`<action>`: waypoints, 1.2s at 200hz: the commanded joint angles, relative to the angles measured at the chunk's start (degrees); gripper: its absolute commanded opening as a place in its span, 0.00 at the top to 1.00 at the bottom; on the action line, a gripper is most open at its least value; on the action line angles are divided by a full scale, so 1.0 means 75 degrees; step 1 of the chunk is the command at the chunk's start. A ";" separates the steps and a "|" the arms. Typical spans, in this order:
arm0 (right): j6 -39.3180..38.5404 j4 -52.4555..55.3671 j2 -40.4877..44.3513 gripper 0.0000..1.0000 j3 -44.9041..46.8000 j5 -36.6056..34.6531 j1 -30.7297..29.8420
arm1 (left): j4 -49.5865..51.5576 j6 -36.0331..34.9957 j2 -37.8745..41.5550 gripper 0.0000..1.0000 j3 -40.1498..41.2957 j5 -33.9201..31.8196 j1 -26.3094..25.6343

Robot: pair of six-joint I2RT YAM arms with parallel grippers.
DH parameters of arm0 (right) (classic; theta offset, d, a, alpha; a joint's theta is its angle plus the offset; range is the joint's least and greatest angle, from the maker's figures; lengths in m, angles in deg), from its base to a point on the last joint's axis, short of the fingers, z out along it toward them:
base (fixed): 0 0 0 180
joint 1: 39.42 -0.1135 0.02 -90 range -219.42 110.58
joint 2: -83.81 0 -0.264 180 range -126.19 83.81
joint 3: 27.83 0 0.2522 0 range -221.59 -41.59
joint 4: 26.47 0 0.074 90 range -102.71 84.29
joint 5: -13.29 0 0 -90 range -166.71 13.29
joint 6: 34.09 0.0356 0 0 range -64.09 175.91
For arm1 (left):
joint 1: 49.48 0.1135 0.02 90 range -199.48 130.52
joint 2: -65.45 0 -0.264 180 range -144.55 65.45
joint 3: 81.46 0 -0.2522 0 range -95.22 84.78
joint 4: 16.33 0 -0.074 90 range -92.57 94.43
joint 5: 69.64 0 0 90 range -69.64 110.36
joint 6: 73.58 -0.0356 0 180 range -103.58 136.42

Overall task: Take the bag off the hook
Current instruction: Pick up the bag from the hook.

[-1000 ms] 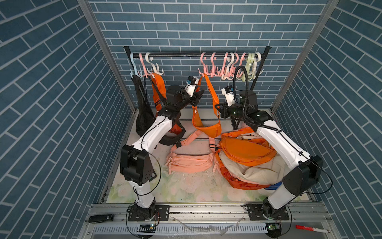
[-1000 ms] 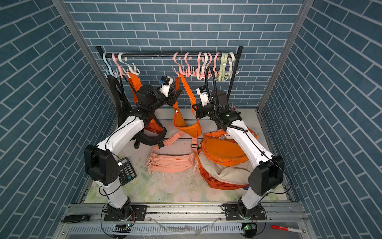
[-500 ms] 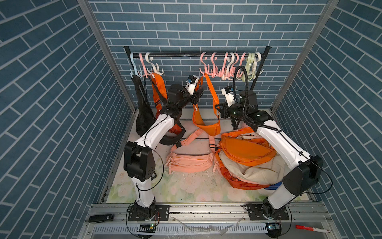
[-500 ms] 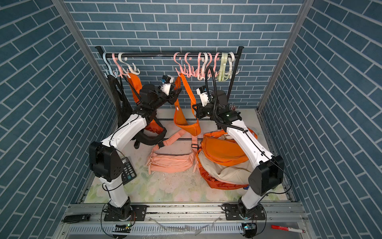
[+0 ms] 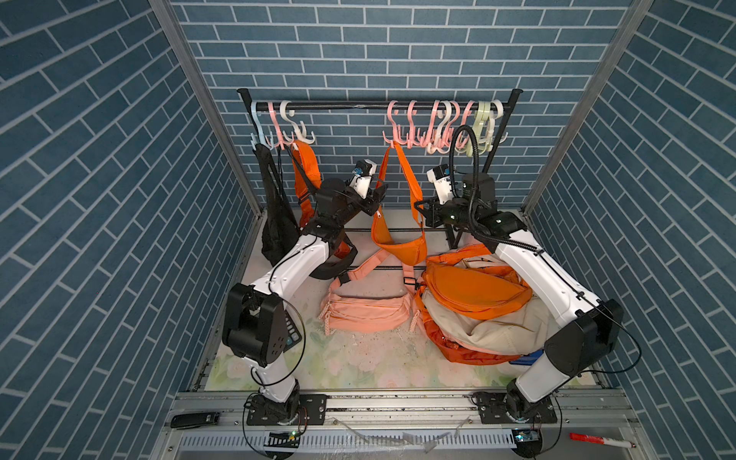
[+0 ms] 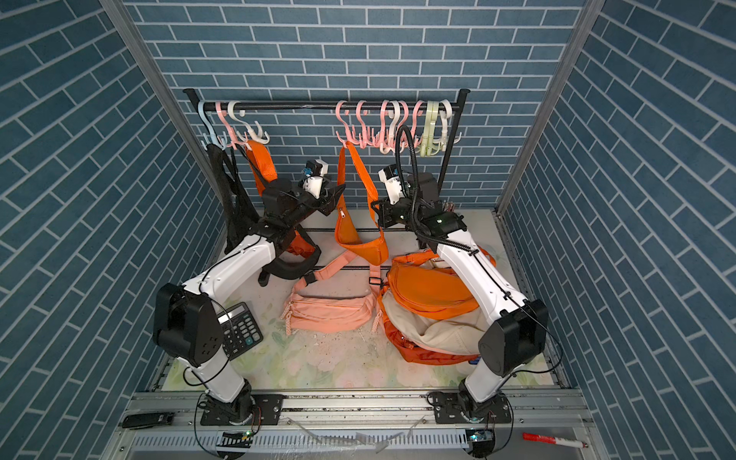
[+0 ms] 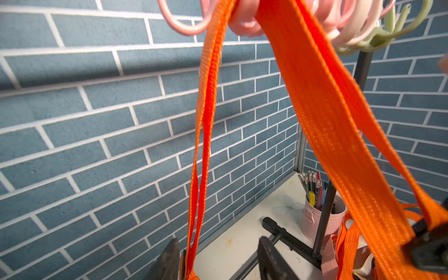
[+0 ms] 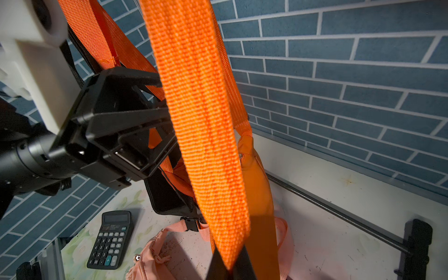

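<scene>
1. The left gripper (image 7: 219,244) stands released beside the orange fabric waist bag (image 5: 400,245). Its two dark fingers (image 7: 167,261) are apart. The narrow strand of the bag's orange webbing strap (image 7: 203,145) runs down between them, lying against one finger with a clear gap to the other.
2. The right gripper (image 8: 231,265) is clenched on the broad strand of the same strap, which runs down into its closed black fingertips in the right wrist view.
3. The bag hangs between the two grippers, its strap looped over a pink plastic hook (image 7: 244,23) above them both. Its pouch sags lower than either gripper.
4. That hook hangs from a black metal rail (image 5: 338,106), at the near end of a cluster of pink, white and pale green hooks (image 5: 450,127) on the right gripper's side.
5. Below the grippers and nearer the arms' bases, a peach fabric waist bag (image 5: 366,314) lies flat on the floral-patterned table (image 5: 358,358). A pile of orange and beige bags (image 5: 474,290) sits under the right arm.
6. A black desk calculator (image 6: 239,330) lies by the left arm's elbow, well back from its gripper. A pink cup of pencils (image 7: 322,218) stands beyond the right gripper, at the foot of the rail's stand.
</scene>
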 commanded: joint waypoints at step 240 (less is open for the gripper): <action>0.0294 0.0369 -0.0333 1.00 -0.1580 0.0275 0.0037 | 0.1080 -0.0086 -0.0018 1.00 -0.1972 0.0353 0.0068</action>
